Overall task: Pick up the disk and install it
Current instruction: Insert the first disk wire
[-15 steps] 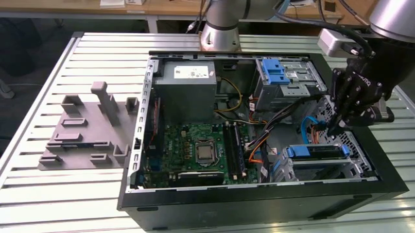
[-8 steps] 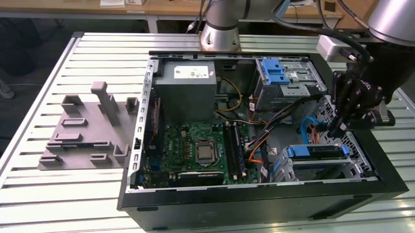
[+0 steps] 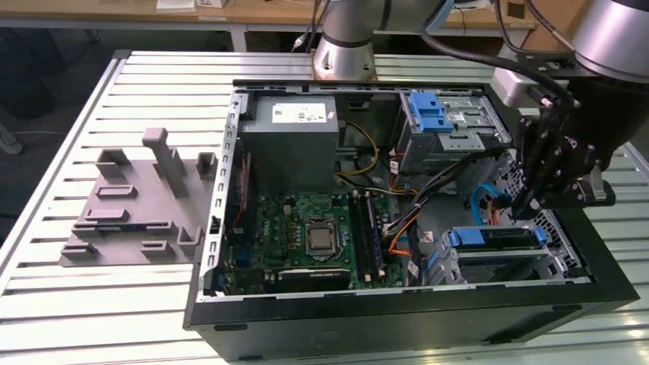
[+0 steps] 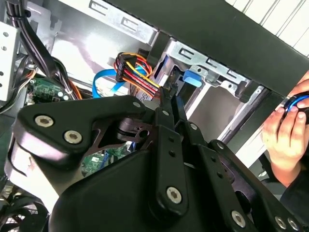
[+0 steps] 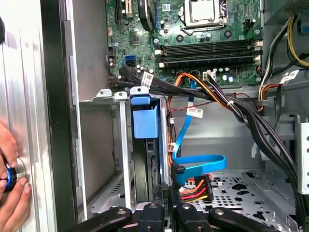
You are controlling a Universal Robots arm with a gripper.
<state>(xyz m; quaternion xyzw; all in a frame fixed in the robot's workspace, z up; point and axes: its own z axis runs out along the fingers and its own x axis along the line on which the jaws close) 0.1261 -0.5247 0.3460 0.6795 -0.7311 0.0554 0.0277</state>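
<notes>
The disk (image 3: 492, 237) sits in the drive cage at the front of the open computer case (image 3: 406, 304), on the exterior view's right. Its blue carrier frame runs along its top. In the first wrist view the disk (image 5: 145, 123) stands on edge in the metal bay, blue tab outward. My gripper (image 3: 531, 207) hangs just above and beyond the cage. In the second wrist view the gripper (image 4: 169, 92) has its fingers together with nothing between them. Their tips lie beside the blue carrier (image 4: 191, 77) and the coloured power plug (image 4: 137, 72).
A blue data cable (image 5: 200, 163) and a red-yellow power connector (image 5: 197, 187) lie loose beside the bay. The motherboard (image 3: 304, 236), grey power supply (image 3: 294, 141) and upper cage with a blue latch (image 3: 431, 114) crowd the case. A person's hand (image 5: 9, 183) rests outside the case wall. A grey fixture (image 3: 137, 205) stands on the table.
</notes>
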